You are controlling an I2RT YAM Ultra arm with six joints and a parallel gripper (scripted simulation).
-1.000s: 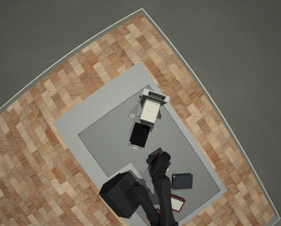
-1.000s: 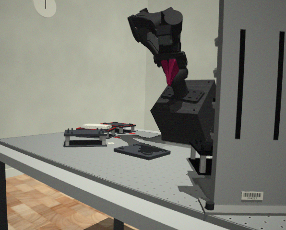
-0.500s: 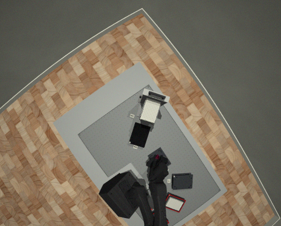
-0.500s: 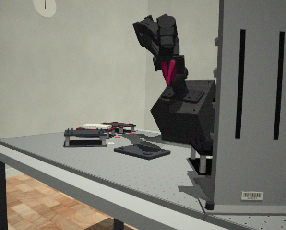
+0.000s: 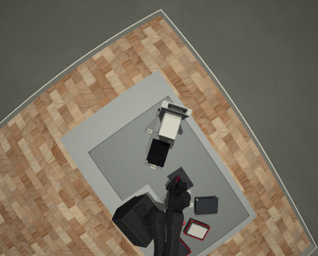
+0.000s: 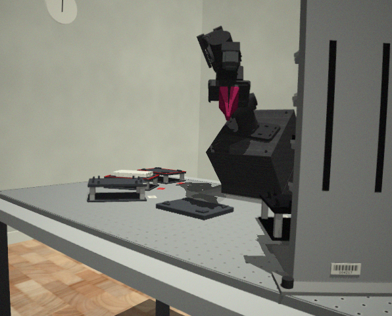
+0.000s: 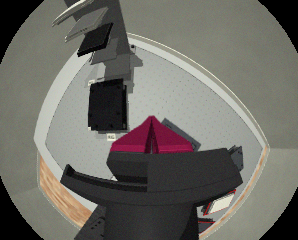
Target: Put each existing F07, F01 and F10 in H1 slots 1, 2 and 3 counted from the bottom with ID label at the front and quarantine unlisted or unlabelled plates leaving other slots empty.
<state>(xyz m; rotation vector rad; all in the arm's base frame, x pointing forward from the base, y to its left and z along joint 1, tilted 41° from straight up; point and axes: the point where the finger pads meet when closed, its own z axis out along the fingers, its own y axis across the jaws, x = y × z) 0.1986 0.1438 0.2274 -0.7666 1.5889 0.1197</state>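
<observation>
The grey plate hotel H1 (image 5: pixel 187 112) (image 6: pixel 345 153) (image 7: pixel 116 10) stands at the far end of the deck. A white well plate (image 5: pixel 169 126) shows from above on its shelves, reaching toward the hotel's front; I cannot read a label. A dark raised nest (image 5: pixel 158 152) (image 7: pixel 109 107) stands right in front of the hotel. My gripper (image 5: pixel 177 179) (image 6: pixel 227 116) (image 7: pixel 151 120), with magenta fingers, is shut and holds nothing. It hangs high above a flat dark nest (image 5: pixel 187 178) (image 6: pixel 194 207), pointing down.
A red-edged quarantine nest (image 5: pixel 187 226) holds a white plate (image 5: pixel 197 230) (image 6: pixel 133 173). A second red-edged nest (image 5: pixel 187 249) (image 6: pixel 162 170) lies partly under the arm. An empty raised dark nest (image 5: pixel 206 205) (image 6: pixel 116 182) stands beside them. The black robot base (image 5: pixel 135 217) (image 6: pixel 254 159) is near.
</observation>
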